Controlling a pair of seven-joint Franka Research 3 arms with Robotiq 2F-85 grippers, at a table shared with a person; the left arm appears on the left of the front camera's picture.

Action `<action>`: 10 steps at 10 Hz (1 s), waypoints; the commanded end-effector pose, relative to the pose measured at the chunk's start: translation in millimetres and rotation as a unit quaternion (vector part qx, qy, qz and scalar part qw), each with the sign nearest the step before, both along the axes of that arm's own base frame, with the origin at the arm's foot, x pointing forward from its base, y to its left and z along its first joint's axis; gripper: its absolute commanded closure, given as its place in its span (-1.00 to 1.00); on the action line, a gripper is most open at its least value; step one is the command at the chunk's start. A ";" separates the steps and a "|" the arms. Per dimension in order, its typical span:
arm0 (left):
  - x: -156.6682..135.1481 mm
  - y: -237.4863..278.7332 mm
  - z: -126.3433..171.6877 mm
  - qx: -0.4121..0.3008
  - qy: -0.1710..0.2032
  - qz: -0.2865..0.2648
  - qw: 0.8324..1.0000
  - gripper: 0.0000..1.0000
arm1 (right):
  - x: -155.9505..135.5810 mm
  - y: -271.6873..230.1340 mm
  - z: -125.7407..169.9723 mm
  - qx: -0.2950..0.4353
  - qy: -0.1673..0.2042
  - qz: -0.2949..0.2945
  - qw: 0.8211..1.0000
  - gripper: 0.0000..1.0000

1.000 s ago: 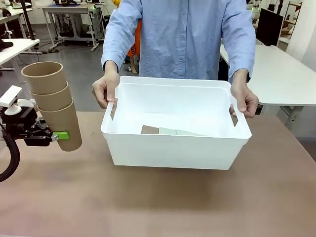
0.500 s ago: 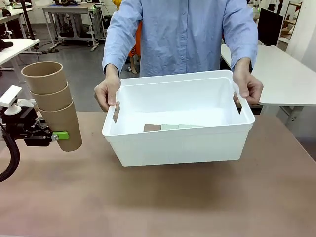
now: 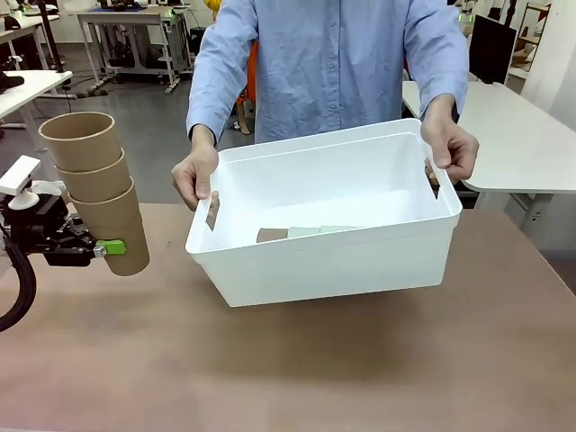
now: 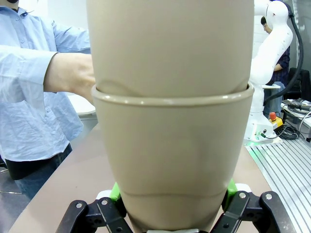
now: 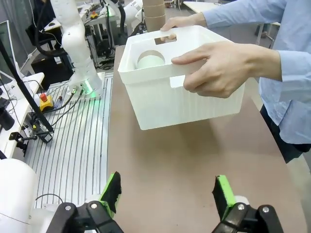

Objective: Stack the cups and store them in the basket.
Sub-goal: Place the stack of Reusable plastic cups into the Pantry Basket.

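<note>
I'd call this about half done. One nested stack of cups [image 3: 306, 233], a tan one with mint green ones tucked in as far as I can tell, already lies on its side in the bottom of the white basket [image 3: 333, 265]. The other stack of three tan cups [image 3: 94, 189] isn't in yet. That one is upright in the air over the robot's left edge of the worktop [image 3: 288, 369], apart from the basket. The left fingers [image 3: 112, 246] are clamped on the bottom cup, low on its wall, coming in level from the side. The person across the worktop has the basket lifted clear of the surface and tipped, one hand [image 3: 193, 175] at one handle slot and the other hand [image 3: 453, 150] at the opposite one, with the robot's-right end riding higher. The right fingers [image 5: 112, 191] are spread wide with nothing between them, hovering over bare worktop on the robot's side and pointed toward the basket. What's left, I reckon, is getting those three tan cups into the basket, maybe nested onto the others.
</note>
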State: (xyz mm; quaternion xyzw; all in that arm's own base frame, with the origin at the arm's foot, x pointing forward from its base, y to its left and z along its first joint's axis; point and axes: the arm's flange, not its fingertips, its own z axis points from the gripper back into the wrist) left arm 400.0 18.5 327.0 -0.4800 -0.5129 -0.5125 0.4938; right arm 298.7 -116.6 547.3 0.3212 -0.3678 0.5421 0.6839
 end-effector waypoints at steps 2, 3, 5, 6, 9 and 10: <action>-0.8 -0.4 6.1 -0.004 -0.005 -0.003 1.000 -0.69 | -1.3 0.3 -0.9 0.009 -0.012 0.005 1.000 -1.00; -0.8 -0.4 6.1 -0.004 -0.005 -0.003 1.000 -0.69 | -1.3 0.3 -0.9 0.009 -0.012 0.005 1.000 -1.00; -0.8 -0.4 6.1 -0.004 -0.005 -0.003 1.000 -0.69 | -1.3 0.3 -0.9 0.009 -0.012 0.005 1.000 -1.00; -0.8 -0.4 6.1 -0.004 -0.005 -0.003 1.000 -0.69 | -1.3 0.3 -0.9 0.009 -0.012 0.005 1.000 -1.00; -0.8 -0.4 6.1 -0.004 -0.005 -0.003 1.000 -0.69 | -1.3 0.3 -0.9 0.009 -0.012 0.005 1.000 -1.00; -0.8 -0.4 6.1 -0.004 -0.005 -0.003 1.000 -0.69 | -1.3 0.3 -0.9 0.009 -0.012 0.005 1.000 -1.00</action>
